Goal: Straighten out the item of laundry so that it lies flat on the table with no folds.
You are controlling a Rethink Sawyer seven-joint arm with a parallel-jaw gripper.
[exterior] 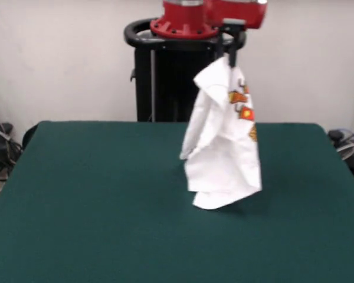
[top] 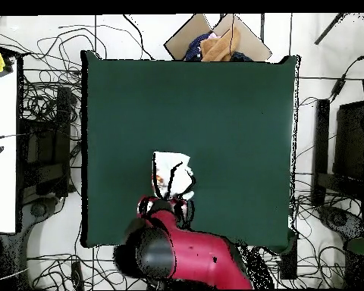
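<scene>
While the shirt (exterior: 224,138) hangs bunched from the tool (exterior: 231,56), which is clamped on a pinch of cloth at its top, the job is far from done: the cloth drapes in long vertical folds, with its printed side turned toward the right of the front view. Its lowest corner seems to hover just above the tabletop (exterior: 94,200), though whether it touches cannot be told. In the overhead view the shirt (top: 172,176) shows as a small crumpled patch just beyond the red arm (top: 192,258), toward the robot's side of the tabletop (top: 238,121).

To do this step well, I judge that the bottom hem should be let down first and the held part then drawn sideways, low and slow, so the cloth lays out behind it instead of dropping in a heap. Letting go from this height would likely leave fresh creases.

Room is generous: bare green surface lies left, right and near of the shirt in the front view, and every edge is well apart from it. Dragging toward the middle keeps sleeves from slipping over a rim.
</scene>
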